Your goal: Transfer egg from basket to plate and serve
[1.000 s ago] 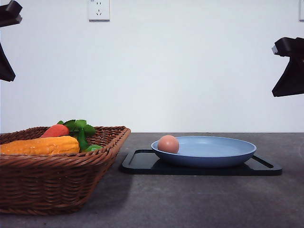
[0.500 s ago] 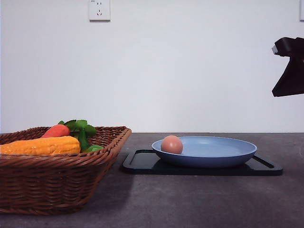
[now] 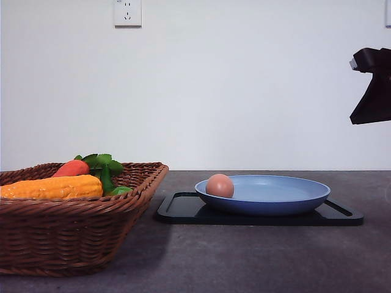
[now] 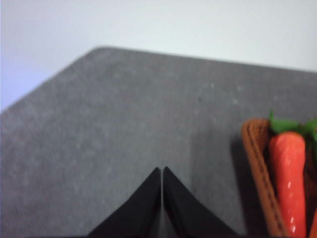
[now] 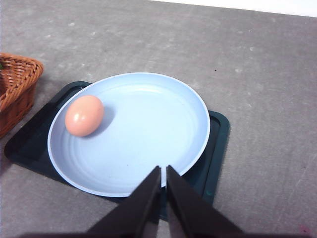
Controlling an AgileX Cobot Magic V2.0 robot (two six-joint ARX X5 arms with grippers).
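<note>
The right arm is showing at the upper right of the front view as a dark angular shape held high, well above counter (image 3: pixel 256 256) level, and its fingertips are lying inside that picture. In the right wrist view the right tool (image 5: pixel 163 171) is pointing forward and down, its two black fingers (image 5: pixel 146 198) pressed together with only a thin seam between them, and nothing is sitting between them. In the left wrist view the left tool (image 4: pixel 162 171) is hanging likewise, its dark fingers (image 4: pixel 143 208) meeting at the tips in a closed wedge, gripping nothing, with the bare counter lying beyond it.
</note>
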